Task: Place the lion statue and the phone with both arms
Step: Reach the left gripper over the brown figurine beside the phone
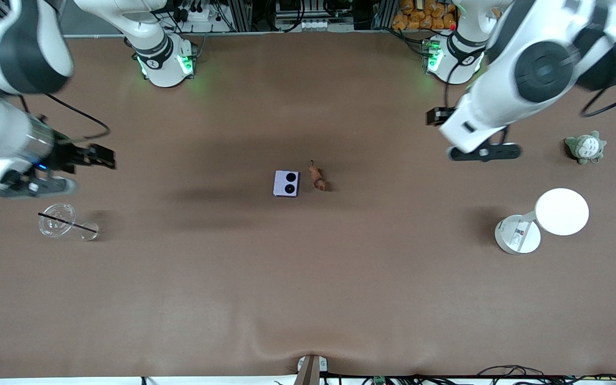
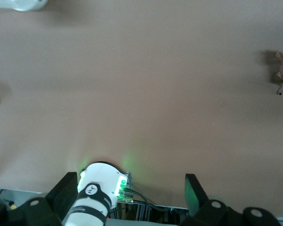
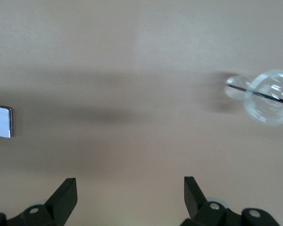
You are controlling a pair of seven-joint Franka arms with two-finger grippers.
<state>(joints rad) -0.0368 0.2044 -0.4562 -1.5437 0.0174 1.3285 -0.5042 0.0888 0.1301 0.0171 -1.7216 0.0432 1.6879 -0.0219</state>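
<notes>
- The phone (image 1: 286,183) and lion statue (image 1: 317,177) lie side by side mid-surface (image 1: 308,289).
- Left hand (image 2: 129,200) and right hand (image 3: 130,200) hover well apart from them, fingers spread.
- Phone: likely stiff and slick, best gripped by its edges.
- Lion: light, probably fragile, best pinched across the body.

Table (image 1: 308,278) matt brown cloth-like; phone (image 1: 286,183) smooth lavender; glass (image 1: 56,220) clear, glossy; plush (image 1: 585,147) fuzzy.
</notes>
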